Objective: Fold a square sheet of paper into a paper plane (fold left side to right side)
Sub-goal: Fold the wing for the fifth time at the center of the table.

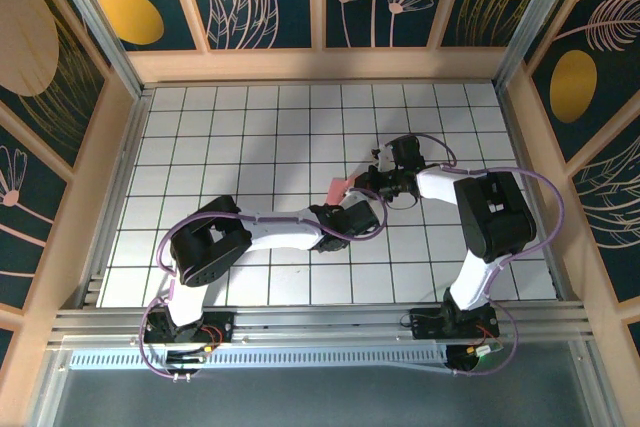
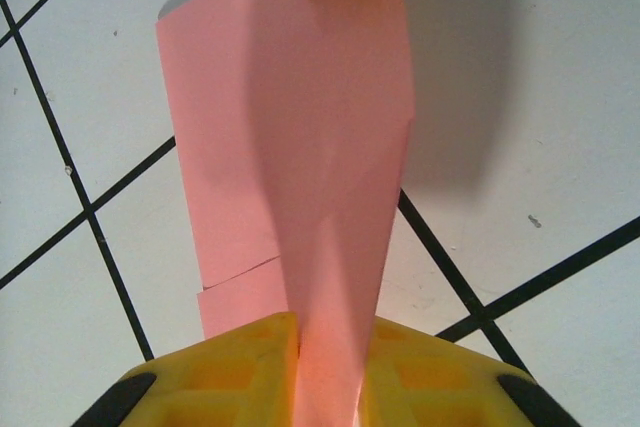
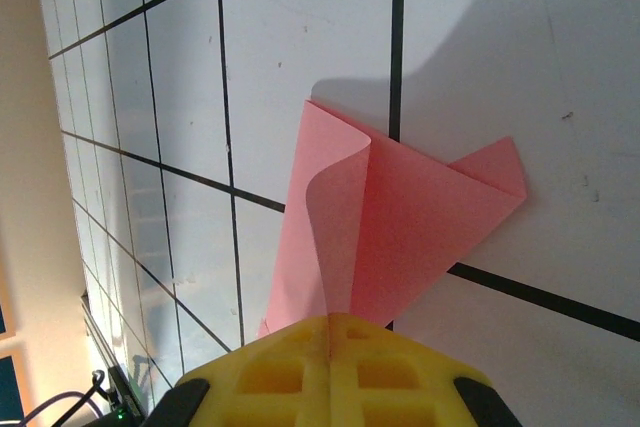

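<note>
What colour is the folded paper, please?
The folded paper is plain salmon pink, clearest in the left wrist view.

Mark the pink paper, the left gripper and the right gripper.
pink paper (image 2: 300, 147): left wrist view, its middle.
left gripper (image 2: 330, 352): left wrist view, between its yellow fingertips.
right gripper (image 3: 330, 337): right wrist view, where its fingertips meet.

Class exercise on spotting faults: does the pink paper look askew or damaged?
The pink paper, pinched by the right gripper, is unevenly folded: one layer bulges up loosely, and a corner juts past the edge.
</note>
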Robot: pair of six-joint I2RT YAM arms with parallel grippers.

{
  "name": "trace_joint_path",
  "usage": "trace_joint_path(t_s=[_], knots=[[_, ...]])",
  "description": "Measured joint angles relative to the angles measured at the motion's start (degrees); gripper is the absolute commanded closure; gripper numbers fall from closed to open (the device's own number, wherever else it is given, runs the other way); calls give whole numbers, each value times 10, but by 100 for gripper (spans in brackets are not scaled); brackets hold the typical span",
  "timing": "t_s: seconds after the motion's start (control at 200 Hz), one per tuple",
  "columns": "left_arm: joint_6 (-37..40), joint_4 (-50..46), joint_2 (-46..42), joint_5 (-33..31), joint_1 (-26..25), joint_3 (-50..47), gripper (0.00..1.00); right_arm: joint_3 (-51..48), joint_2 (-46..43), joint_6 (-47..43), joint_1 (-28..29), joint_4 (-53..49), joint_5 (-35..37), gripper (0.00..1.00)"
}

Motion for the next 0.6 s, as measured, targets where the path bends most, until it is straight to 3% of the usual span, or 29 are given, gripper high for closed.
trace_joint_path(t_s=[0.09, 0.285, 0.596], knots=[[-2, 1, 0, 3, 0, 0, 86, 0, 0, 0, -1, -3, 7, 99], [-6, 13, 0, 23, 0, 0, 96, -14, -17, -2, -20, -12, 25, 80], [-15, 26, 0, 114, 24, 0, 100, -79, -174, -30, -133, -35, 98, 50]])
